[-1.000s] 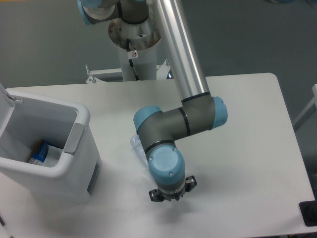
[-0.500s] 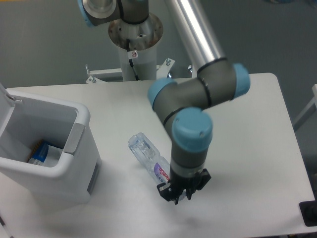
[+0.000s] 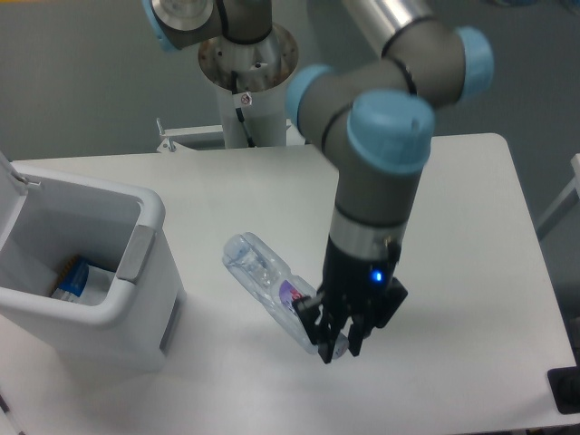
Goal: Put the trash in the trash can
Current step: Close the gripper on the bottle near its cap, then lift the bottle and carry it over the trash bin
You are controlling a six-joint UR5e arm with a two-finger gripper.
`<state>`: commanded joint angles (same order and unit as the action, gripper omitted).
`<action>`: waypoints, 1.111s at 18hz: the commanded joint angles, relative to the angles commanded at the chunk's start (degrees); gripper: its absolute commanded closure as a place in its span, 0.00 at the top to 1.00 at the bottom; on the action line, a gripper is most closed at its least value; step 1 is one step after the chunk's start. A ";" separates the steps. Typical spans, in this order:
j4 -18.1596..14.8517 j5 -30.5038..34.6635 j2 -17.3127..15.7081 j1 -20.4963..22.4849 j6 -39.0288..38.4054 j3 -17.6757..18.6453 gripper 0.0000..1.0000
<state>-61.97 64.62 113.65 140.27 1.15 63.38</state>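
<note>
Clear plastic bottle (image 3: 272, 292) is clamped at one end by the gripper (image 3: 335, 337); it may swing loose before reaching the bin (image 3: 136, 263) at nine o'clock.

Bottle (image 3: 265, 283) at center is clear, glossy, crinkly plastic with a shiny printed label. Trash can (image 3: 145, 237) at left looks like smooth matte white plastic. Table (image 3: 471, 272) is flat matte white. Arm (image 3: 376, 186): satin grey shell, blue plastic caps, brushed-metal tube up top.

White rectangular table (image 3: 471, 217): large white rectangular plastic bin (image 3: 86, 272) stands near its left edge, lid open.
</note>
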 joint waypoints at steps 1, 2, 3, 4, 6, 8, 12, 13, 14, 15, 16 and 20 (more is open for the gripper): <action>0.79 -1.24 -0.26 0.09 -0.18 -0.70 0.00; 1.32 -1.95 -0.27 0.18 -0.27 -1.23 0.00; 1.33 -2.47 -0.35 0.35 -0.27 -1.67 0.00; 1.33 -3.18 -0.44 0.44 -0.27 -2.03 0.00; 1.33 -3.88 -0.53 0.44 -0.35 -2.82 0.00; 1.41 -4.32 -1.41 0.70 -1.58 -3.43 0.00; 1.50 -7.39 -3.43 0.62 -3.08 -4.05 0.00; 1.50 -8.27 -3.95 0.53 -3.43 -4.14 0.00; 1.50 -9.24 -4.48 0.27 -3.61 -4.05 0.00; 1.50 -10.12 -4.83 0.00 -3.96 -3.88 0.00; 1.50 -10.65 -4.92 -0.35 -4.13 -3.88 0.00; 3.16 -10.92 -5.01 -5.79 -4.22 -3.09 0.00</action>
<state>-58.81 53.70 108.63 134.48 -3.08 60.29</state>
